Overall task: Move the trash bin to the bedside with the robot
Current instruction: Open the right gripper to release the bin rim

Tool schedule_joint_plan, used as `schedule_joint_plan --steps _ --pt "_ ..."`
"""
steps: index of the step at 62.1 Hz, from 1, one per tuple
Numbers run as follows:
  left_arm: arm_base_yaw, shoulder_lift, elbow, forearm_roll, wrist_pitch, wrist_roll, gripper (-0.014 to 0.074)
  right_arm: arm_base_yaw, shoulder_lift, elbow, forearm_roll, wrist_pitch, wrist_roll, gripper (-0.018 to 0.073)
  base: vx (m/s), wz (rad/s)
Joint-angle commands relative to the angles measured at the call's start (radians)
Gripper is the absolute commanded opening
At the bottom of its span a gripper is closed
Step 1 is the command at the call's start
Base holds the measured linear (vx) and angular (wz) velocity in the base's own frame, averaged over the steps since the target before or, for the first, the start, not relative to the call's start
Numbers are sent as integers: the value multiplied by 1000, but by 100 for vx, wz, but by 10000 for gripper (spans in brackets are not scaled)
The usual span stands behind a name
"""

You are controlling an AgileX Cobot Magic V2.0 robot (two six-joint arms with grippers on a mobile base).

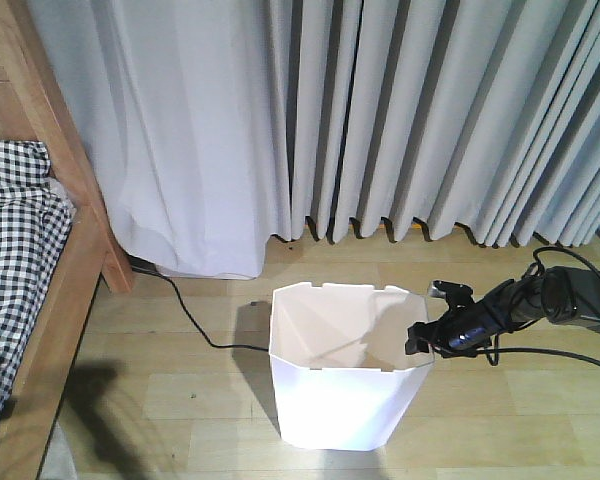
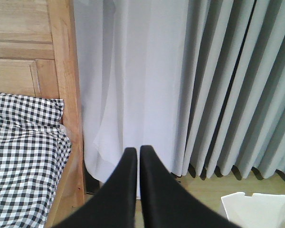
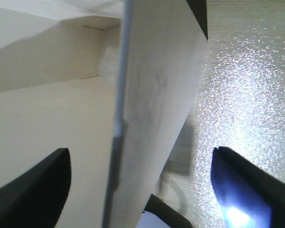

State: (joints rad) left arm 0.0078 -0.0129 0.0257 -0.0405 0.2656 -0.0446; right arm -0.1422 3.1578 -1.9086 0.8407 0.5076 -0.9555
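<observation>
Bin (image 1: 345, 385) sits on the wood floor (image 1: 510, 420) in front of the curtains (image 1: 410, 110), well right of the bed (image 1: 25, 260). My right gripper (image 1: 432, 338) is at its right rim, jaws spread wide, one finger (image 3: 35, 190) inside and the other outside the wall (image 3: 152, 118), not pinched yet. My left gripper (image 2: 134, 156) is nearly closed, holding nothing, pointing toward the curtains beside the bed.

Next move, as I read it: close on the rim wall before pulling, keep the grip low on the wall so thin plastic doesn't flex out, then drag left slow and level. Watch the black cable (image 1: 195, 325) on the floor between bin and bed; it could snag the base.

Bin itself: white plastic, tapers downward, angular rim with small notches, cream inside, looks empty, standing upright.
</observation>
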Motion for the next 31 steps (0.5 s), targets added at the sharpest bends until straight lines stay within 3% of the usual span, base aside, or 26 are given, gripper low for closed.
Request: schedule_joint_plan --steps 1,24,31 --pt "1 -14 12 -4 -69 -6 -6 -6 -72 -14 6 4 -11 584 0 0" --pt "1 -14 12 -4 -69 -6 -6 -8 -164 -7 -25 106 -10 581 0 0" --pt "1 -14 12 -4 -69 -6 -6 -12 -229 81 -27 80 5 581 0 -1"
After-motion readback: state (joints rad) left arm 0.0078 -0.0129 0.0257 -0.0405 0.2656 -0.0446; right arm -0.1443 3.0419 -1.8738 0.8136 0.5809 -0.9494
